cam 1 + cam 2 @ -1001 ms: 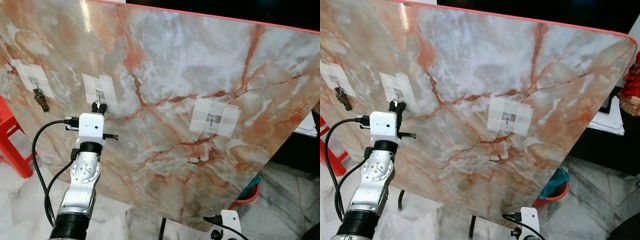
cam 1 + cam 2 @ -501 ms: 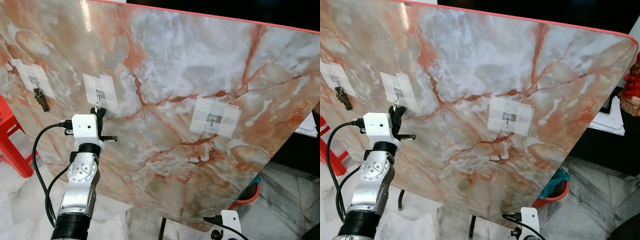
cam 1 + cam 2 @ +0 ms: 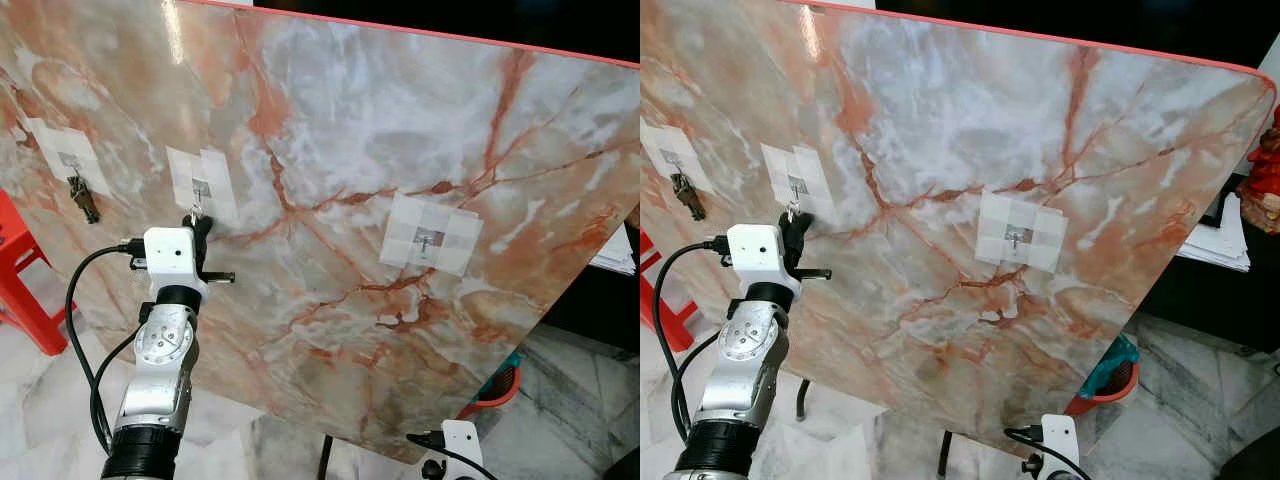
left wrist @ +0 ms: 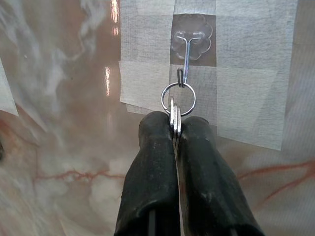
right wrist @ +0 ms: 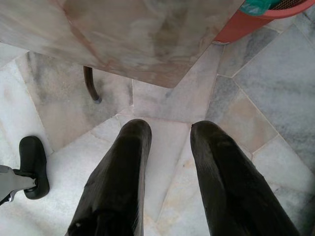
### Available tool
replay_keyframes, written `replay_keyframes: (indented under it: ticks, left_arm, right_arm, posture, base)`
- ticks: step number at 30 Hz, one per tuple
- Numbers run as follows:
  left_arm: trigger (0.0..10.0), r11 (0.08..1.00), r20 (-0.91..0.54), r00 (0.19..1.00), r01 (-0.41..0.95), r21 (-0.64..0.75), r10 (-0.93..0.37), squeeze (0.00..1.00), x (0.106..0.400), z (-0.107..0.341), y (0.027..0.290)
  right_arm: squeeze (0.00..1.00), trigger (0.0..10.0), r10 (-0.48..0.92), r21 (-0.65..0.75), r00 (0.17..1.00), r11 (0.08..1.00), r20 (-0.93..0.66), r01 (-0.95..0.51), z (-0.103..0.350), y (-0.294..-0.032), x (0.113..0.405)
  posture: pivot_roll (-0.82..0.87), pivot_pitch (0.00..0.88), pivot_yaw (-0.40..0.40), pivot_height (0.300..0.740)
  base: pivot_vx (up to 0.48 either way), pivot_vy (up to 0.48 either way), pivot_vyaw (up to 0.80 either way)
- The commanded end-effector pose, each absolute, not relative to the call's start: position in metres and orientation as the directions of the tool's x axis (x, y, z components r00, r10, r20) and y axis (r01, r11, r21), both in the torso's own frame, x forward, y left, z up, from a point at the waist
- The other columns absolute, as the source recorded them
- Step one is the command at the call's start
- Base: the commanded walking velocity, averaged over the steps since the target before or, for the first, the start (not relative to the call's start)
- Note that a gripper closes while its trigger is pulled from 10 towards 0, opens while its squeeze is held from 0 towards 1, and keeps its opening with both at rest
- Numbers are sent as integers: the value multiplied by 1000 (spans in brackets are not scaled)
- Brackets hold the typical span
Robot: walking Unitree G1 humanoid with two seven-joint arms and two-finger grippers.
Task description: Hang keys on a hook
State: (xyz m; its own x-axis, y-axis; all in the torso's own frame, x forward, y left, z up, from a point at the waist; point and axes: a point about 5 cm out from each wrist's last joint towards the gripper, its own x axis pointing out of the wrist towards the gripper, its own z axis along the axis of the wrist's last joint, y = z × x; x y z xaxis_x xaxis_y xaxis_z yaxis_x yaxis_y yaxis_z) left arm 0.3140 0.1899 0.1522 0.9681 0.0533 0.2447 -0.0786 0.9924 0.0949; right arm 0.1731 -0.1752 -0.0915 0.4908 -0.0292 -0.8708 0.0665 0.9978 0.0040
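Observation:
A tilted marble board (image 3: 330,120) carries three taped hooks. My left gripper (image 3: 201,227) sits just below the middle-left hook (image 3: 200,187) and is shut on a set of keys (image 4: 175,119). The key ring (image 4: 178,98) is looped over the bent tip of that clear-based wire hook (image 4: 189,44). Another bunch of keys (image 3: 82,200) hangs from the far-left hook. The third hook (image 3: 428,240) at the right is bare. My right gripper (image 5: 170,132) hangs low over the floor, open, with nothing between its fingers.
A red stool (image 3: 20,280) stands at the left beside the board. A red basin (image 3: 497,390) sits under the board's lower right corner. A dark stand leg (image 5: 91,86) meets the marble floor (image 5: 256,83). Papers (image 3: 615,250) lie at the far right.
My left gripper has dropped a little and shifted slightly left, so the key ring now hangs below the hook. The right arm has stayed still.

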Motion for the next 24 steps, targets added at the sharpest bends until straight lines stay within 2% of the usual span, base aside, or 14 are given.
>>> replay_keyframes:
  ticks: [1,2,13,19,21,24]
  left_arm:
    - [10000,993,211,977,-58,101,35,612,316,149,186]
    - [10000,994,206,978,-56,99,34,1000,316,149,186]
    - [10000,996,201,979,-38,84,21,1000,314,147,184]
    - [10000,995,179,984,-5,101,-13,1000,297,135,188]
    - [10000,988,171,985,1,158,-29,1000,283,126,191]
    - [10000,985,138,990,-21,170,-3,1000,274,113,197]
  right_arm:
    - [0,10000,-39,-5,493,997,-869,72,-91,-179,173]
    - [0,10000,-39,-5,493,997,-869,71,-91,-179,173]
    - [0,10000,-40,-5,492,997,-870,72,-91,-179,173]
    - [0,10000,-41,-4,491,997,-870,75,-91,-179,172]
    - [0,10000,-40,-4,490,997,-871,74,-91,-179,172]
    - [0,10000,-39,-4,490,997,-871,71,-91,-180,173]
  posture:
    - [-46,0,-94,740]
    - [-45,0,-94,740]
    - [-50,0,-90,740]
    - [-47,0,-88,740]
    - [-41,0,-90,740]
    - [-31,0,-92,740]
  base:
    - [0,0,0]
    - [0,0,0]
    - [0,0,0]
    - [0,0,0]
    - [0,0,0]
    - [0,0,0]
